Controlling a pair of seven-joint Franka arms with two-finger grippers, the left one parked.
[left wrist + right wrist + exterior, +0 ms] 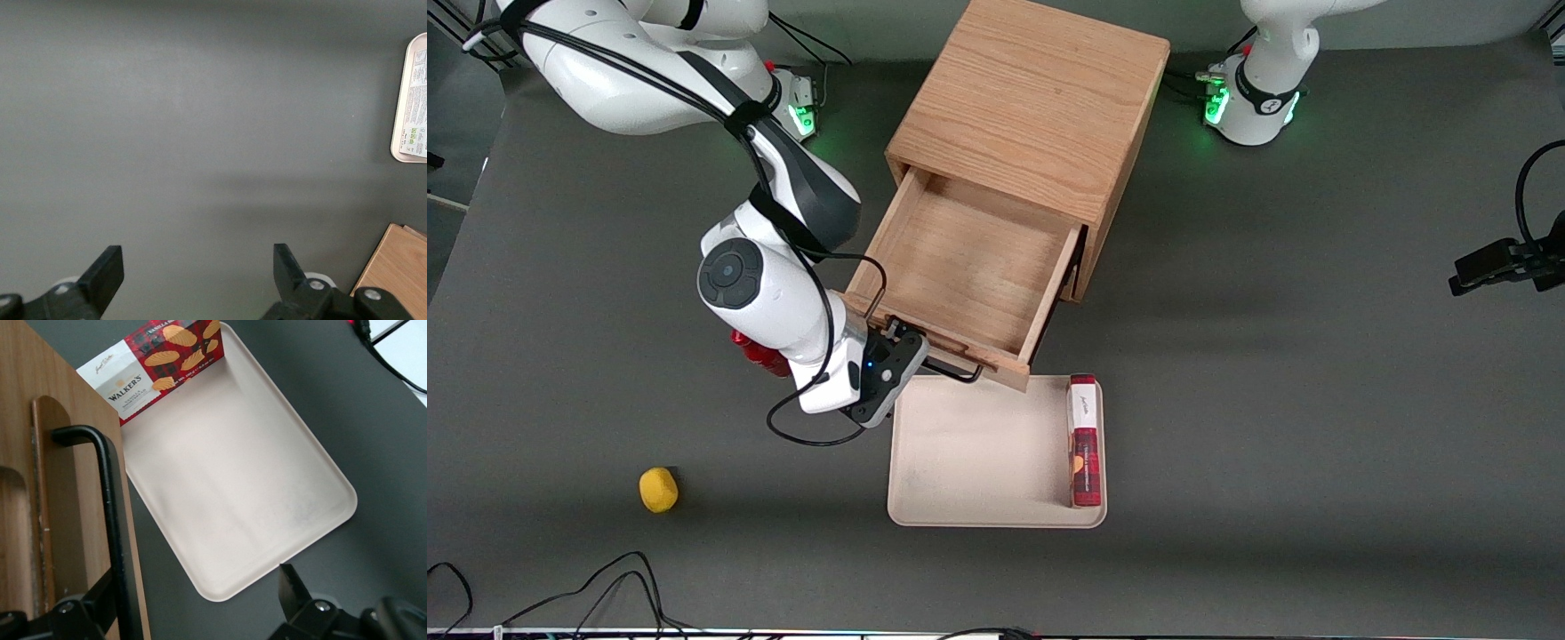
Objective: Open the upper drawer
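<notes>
The upper drawer point(960, 258) stands pulled well out of the light oak cabinet point(1032, 98), its shallow wooden tray bare inside. Its black wire handle point(956, 372) juts from the wood front toward the front camera. My gripper point(911, 356) sits at the handle's end nearest the working arm, level with the drawer front. In the right wrist view the gripper point(197, 580) is open. The handle bar point(110, 513) runs close beside one finger point(100, 600), and the other finger point(293, 587) stands far off over the table. The drawer front point(20, 420) fills the view's edge.
A beige tray point(978, 444) lies on the table just in front of the drawer, its rim under the handle. A red tartan biscuit box point(1085, 440) lies in it. A yellow object point(658, 490) and a red object point(760, 356) sit toward the working arm's end.
</notes>
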